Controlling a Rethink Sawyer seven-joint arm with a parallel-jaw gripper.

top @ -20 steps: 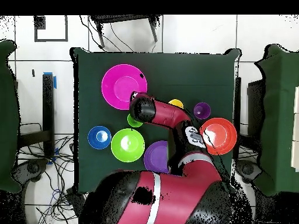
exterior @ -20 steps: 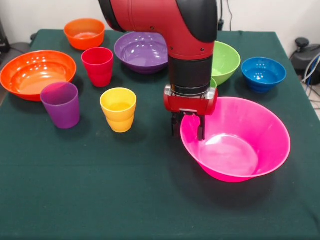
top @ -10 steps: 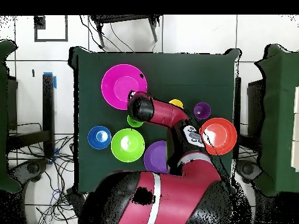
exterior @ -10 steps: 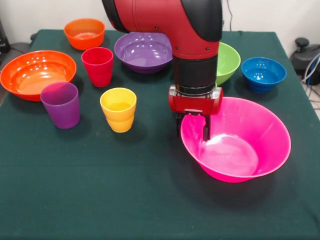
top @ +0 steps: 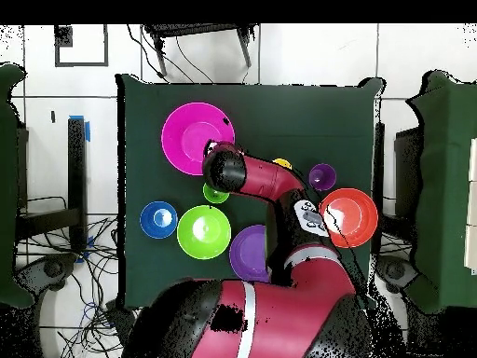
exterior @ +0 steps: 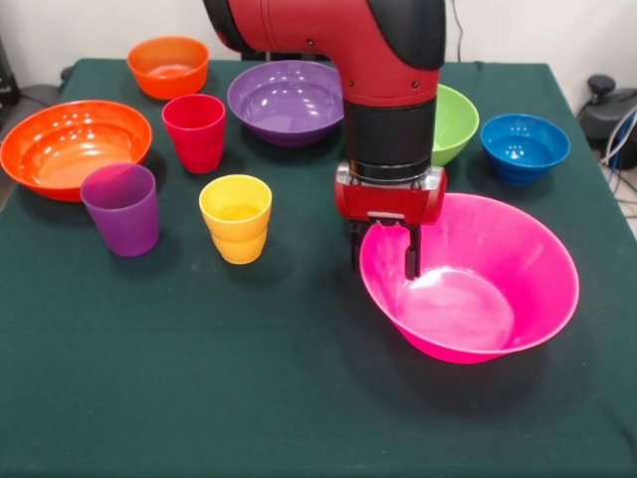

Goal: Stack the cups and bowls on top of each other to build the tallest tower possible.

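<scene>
Counter [exterior: 199, 398]: green cloth; every cup and bowl you need stands separately on it, so no tower exists yet.
Arm [exterior: 338, 40]: it comes down from above and hides part of the light green bowl [exterior: 453, 121] behind it.
Pink bowl [exterior: 476, 281]: the largest piece, upright and open side up, at the near right of the front view. It has to end up upturned to serve as the base, so this looks like your first step.
Large orange bowl [exterior: 70, 144]: at the far left edge, well apart from the jaws.
Purple bowl [exterior: 282, 100]: behind the arm's left side, upright.
Blue bowl [exterior: 525, 145]: far right, upright.
Small orange bowl [exterior: 167, 65]: back left corner.
Cups: red cup [exterior: 195, 131], purple cup [exterior: 121, 207] and yellow cup [exterior: 236, 217] stand upright in a loose group left of the jaws; only a green sliver of the fourth shows, in the overhead view, beside the arm.
Jaws [exterior: 382, 254]: they straddle the pink bowl's left rim, one finger outside the wall and one inside. They sit close about the rim, but they are open and do not pinch it yet.
Key relation: the bowl's body lies wholly to the right of the jaws in the front view, so a lift would hang it from one edge; expect it to tilt and swing.
</scene>
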